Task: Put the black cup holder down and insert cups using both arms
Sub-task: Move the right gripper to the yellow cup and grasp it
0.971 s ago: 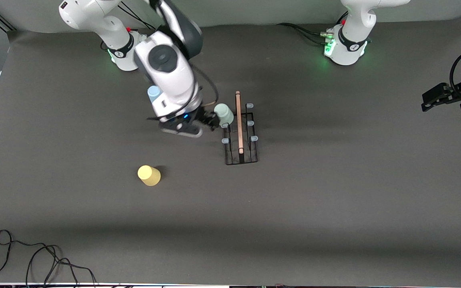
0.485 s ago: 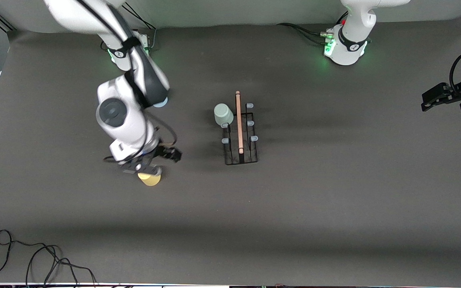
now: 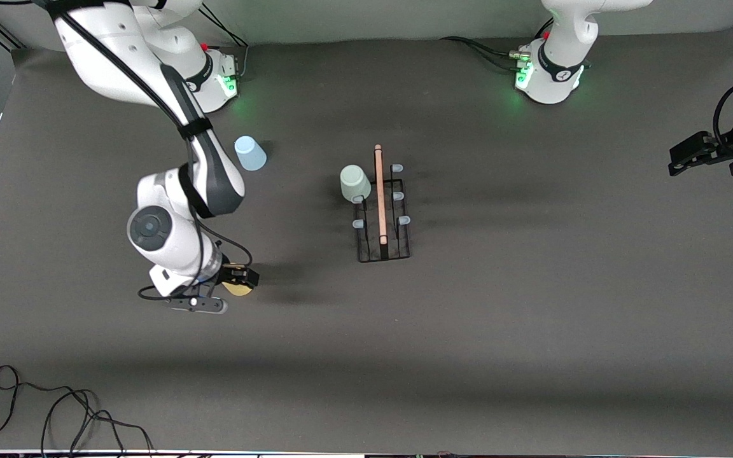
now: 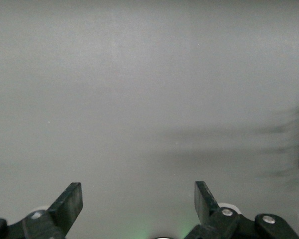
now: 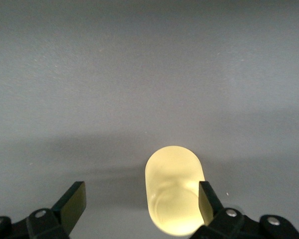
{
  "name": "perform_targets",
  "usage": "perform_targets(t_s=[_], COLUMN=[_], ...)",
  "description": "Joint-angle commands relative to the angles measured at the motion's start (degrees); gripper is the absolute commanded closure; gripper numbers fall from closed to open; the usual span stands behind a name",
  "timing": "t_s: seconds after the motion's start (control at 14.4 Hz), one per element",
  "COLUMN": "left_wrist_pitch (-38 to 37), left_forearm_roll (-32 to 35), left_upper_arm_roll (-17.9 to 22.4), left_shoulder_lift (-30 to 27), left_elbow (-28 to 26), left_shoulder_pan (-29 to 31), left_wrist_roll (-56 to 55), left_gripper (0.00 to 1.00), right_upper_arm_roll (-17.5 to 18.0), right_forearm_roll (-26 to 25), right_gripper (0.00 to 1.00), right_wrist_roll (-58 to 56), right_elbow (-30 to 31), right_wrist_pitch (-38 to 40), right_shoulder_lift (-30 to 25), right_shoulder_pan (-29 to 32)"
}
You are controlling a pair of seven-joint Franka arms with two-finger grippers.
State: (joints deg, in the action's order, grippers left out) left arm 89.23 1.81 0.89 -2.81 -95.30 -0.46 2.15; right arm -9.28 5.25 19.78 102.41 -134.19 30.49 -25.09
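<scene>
Swung from the black cup holder (image 3: 382, 213), right end effector (image 3: 234, 284) hovers open over yellow cup (image 5: 174, 196); left end effector (image 4: 138, 204) waits open.

White jointed arms (image 3: 169, 235), black bands, green-lit bases (image 3: 548, 79).

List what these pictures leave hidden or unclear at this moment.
- Yellow cup: front view, mostly covered by the right gripper; right wrist view has a finger overlapping its right edge, so whether a finger touches it is unclear.
- Black cup holder: left wrist view shows only an edge at the frame border.
- Prong under the grey-green cup: hidden by the cup.
</scene>
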Motion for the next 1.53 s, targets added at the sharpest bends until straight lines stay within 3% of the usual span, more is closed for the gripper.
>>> perform_targets(t_s=[0.0, 0.35, 1.25, 1.32, 1.46], left_wrist_pitch=[-1.0, -1.2, -1.3, -1.3, -0.9], left_forearm_roll=[0.3, 0.3, 0.3, 0.3, 0.3], left_upper_arm_roll=[0.3, 0.3, 0.3, 0.3, 0.3], left_shoulder_lift=[0.0, -0.1, -0.1, -0.1, 0.0], left_elbow=[0.1, 0.1, 0.1, 0.1, 0.1], left_shoulder_pan=[-0.6, -0.2, -0.2, -0.2, -0.2], left_wrist_roll=[-0.2, 0.1, 0.3, 0.3, 0.4], left_gripper=[0.0, 0.0, 0.0, 0.0, 0.0], right_upper_arm_roll=[0.1, 0.1, 0.5, 0.6, 0.7], right_forearm_roll=[0.2, 0.2, 2.8, 2.8, 2.8], right_gripper=[0.0, 0.0, 0.0, 0.02, 0.15], right_wrist_roll=[-3.7, -8.9, -8.8, -8.8, -8.8], right_elbow=[-1.8, -0.3, 2.3, 2.2, 2.2], right_wrist_pitch=[-1.2, -0.9, 3.4, 4.2, 5.9], right_shoulder_lift=[2.4, 1.7, 1.5, 1.2, 0.4], right_shoulder_pan=[0.4, 3.4, 2.8, 2.7, 2.6])
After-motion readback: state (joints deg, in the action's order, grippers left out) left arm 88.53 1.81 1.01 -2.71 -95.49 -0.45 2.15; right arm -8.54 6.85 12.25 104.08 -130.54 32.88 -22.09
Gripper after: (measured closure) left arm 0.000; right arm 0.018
